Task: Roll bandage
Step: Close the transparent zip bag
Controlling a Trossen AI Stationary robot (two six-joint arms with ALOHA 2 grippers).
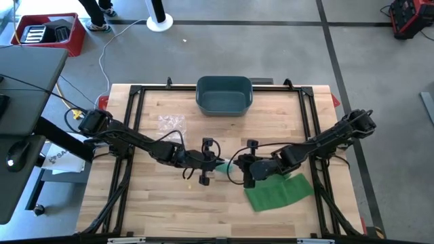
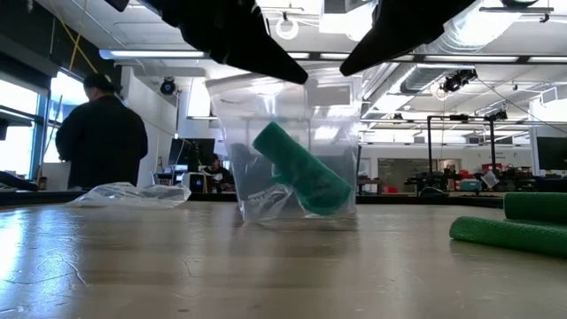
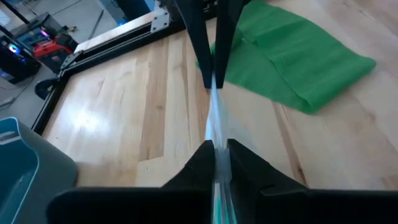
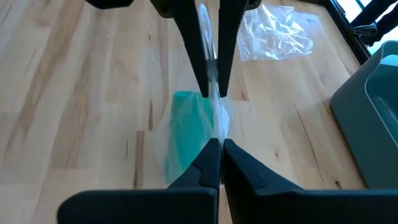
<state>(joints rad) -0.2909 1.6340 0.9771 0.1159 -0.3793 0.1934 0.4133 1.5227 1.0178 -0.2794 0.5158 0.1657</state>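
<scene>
High view shows both arms meeting at the middle of the wooden desk [image 1: 156,210], the left gripper [image 1: 211,161] coming from the left of the frame and the right gripper [image 1: 239,166] from the right. Between them they hold a clear bag [image 2: 288,146], each gripper pinched together on the bag's top edge, one at either side. Low view shows the bag standing upright at the centre of the frame with its bottom on the desk, and a rolled green bandage [image 2: 301,170] lies tilted inside it. A flat piece of green fabric [image 1: 278,191] lies on the desk at the lower right of the high view, just beside the right gripper. A crumpled empty plastic bag [image 1: 171,123] sits toward the upper left of the desk, well apart from the grippers. A grey-blue bin [image 1: 224,94] stands at the top centre edge of the desk. A person [image 2: 100,137] in dark clothing stands at the left of the low view, beyond the desk.
</scene>
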